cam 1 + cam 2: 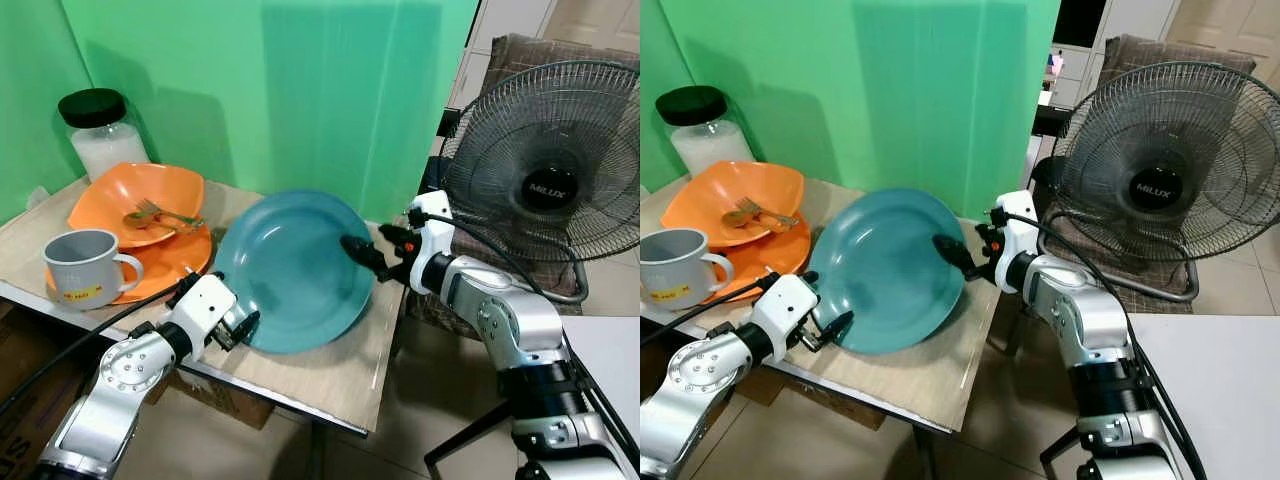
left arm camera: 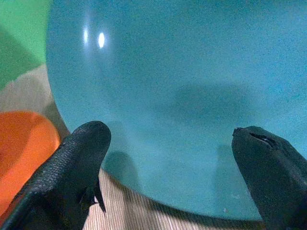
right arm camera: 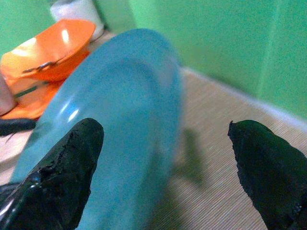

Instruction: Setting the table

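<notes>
A teal plate (image 1: 290, 270) rests tilted on the wooden table (image 1: 330, 375), its far right side raised. My left gripper (image 1: 237, 330) is at the plate's near left rim, open, with its fingertips past the rim, over the plate. My right gripper (image 1: 358, 250) is at the plate's far right rim, open, with the rim (image 3: 168, 96) standing between its two fingers. An orange bowl (image 1: 135, 198) holding a fork (image 1: 160, 215) sits on an orange plate (image 1: 172, 262) to the left. A grey mug (image 1: 85, 268) stands on that plate's near side.
A glass jar with a black lid (image 1: 100, 130) stands at the table's back left against the green backdrop. A standing fan (image 1: 550, 170) is close to the right of the table, behind my right arm. The table's near edge runs just below my left wrist.
</notes>
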Motion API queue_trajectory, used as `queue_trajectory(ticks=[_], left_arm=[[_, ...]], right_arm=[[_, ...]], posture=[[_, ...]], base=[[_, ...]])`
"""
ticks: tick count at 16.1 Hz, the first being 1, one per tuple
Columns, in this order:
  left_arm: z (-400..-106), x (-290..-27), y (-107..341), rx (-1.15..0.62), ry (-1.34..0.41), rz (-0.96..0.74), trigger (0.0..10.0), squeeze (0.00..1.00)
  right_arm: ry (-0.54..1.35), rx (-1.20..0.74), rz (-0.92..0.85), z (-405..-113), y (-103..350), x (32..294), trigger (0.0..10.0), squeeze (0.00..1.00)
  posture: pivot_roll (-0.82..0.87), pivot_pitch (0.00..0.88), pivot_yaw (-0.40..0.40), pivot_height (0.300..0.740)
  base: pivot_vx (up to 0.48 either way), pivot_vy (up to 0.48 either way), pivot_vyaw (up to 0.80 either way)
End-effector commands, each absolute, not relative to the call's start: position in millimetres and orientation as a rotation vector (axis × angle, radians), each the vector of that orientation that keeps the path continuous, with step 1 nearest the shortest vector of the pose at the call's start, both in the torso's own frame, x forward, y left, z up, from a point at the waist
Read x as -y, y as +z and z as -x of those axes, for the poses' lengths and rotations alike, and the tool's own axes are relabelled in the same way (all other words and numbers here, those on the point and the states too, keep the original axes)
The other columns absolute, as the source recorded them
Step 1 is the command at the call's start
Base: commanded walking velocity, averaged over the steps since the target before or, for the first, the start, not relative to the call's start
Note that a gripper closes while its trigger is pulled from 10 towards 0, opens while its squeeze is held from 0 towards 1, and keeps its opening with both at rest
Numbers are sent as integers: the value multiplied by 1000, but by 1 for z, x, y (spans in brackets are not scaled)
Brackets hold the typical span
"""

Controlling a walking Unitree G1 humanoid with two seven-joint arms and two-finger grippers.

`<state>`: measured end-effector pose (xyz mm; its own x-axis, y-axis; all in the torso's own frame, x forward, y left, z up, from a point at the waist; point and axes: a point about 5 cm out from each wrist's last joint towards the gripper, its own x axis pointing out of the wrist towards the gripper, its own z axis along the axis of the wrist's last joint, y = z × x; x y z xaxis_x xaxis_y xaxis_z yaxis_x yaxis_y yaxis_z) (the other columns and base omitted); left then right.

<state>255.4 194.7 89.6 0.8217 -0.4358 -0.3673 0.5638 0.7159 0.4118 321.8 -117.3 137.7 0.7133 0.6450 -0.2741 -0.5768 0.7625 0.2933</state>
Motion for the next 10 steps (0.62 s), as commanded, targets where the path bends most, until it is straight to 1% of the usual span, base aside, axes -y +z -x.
queue_trajectory(ticks=[1,2,3,4,5,6,10], left_arm=[[-254,-196,83,-280,-577,-547,10000,0],[-255,-196,83,-275,-580,-548,10000,0],[-255,-196,82,-268,-585,-550,10000,0],[-256,-196,82,-262,-590,-551,10000,0],[-256,-195,82,-261,-590,-551,10000,0],[-256,-195,82,-256,-594,-551,10000,0],[-257,-193,84,-235,-597,-540,10000,0]], right_arm=[[725,-395,-224,-323,143,116,10000,1000],[757,-424,-234,-322,141,115,10000,1000],[789,-460,-232,-319,139,114,10000,75],[821,-494,-250,-315,136,113,9922,0],[821,-511,-264,-314,135,112,6588,0],[799,-553,-291,-314,131,111,0,0],[741,-649,-367,-314,127,109,0,0]], posture=[[-61,9,-21,740],[-64,9,-21,740],[-63,11,-20,740],[-61,10,-21,740],[-61,9,-20,740],[-60,9,-21,740],[-63,7,-18,740]], base=[[0,0,0],[0,0,0],[0,0,0],[0,0,0],[0,0,0],[0,0,0],[0,0,0]])
